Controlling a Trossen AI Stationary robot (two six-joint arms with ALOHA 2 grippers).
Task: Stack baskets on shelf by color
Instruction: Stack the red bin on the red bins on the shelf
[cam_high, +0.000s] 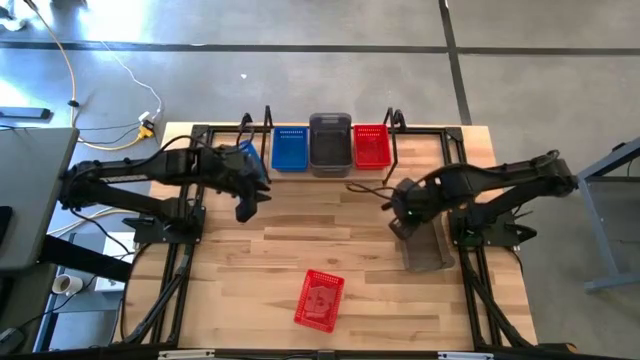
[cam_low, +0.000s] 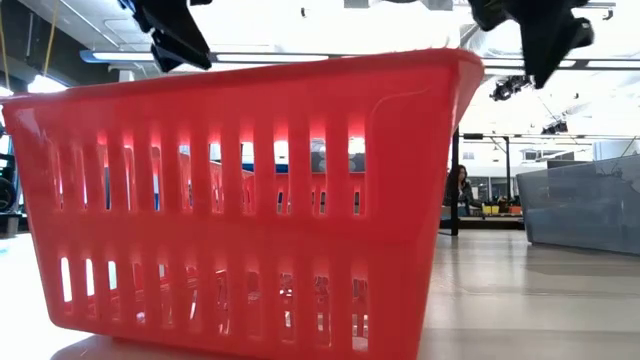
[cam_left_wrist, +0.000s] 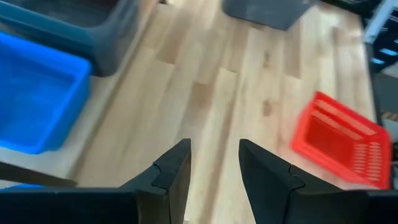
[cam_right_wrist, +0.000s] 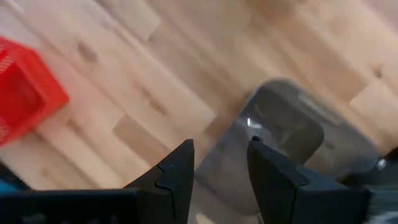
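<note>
Dark left gripper (cam_high: 246, 207) hung open and empty over bare tabletop (cam_high: 300, 240) near the shelf (cam_high: 320, 135). Right gripper (cam_high: 398, 222), open, hovered above a grey basket (cam_high: 426, 248). One red basket (cam_high: 319, 299) lay apart, nearer the front edge.

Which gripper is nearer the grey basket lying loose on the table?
Right. The right gripper hovers by the grey basket; the left gripper is far across the table.

On the tabletop: two red baskets, one on the shelf (cam_high: 372, 146) and one loose (cam_high: 319, 299); two grey baskets (cam_high: 330, 143) (cam_high: 427, 244); two blue baskets (cam_high: 290, 148), one partly hidden; one shelf (cam_high: 420, 134); two arms.
</note>
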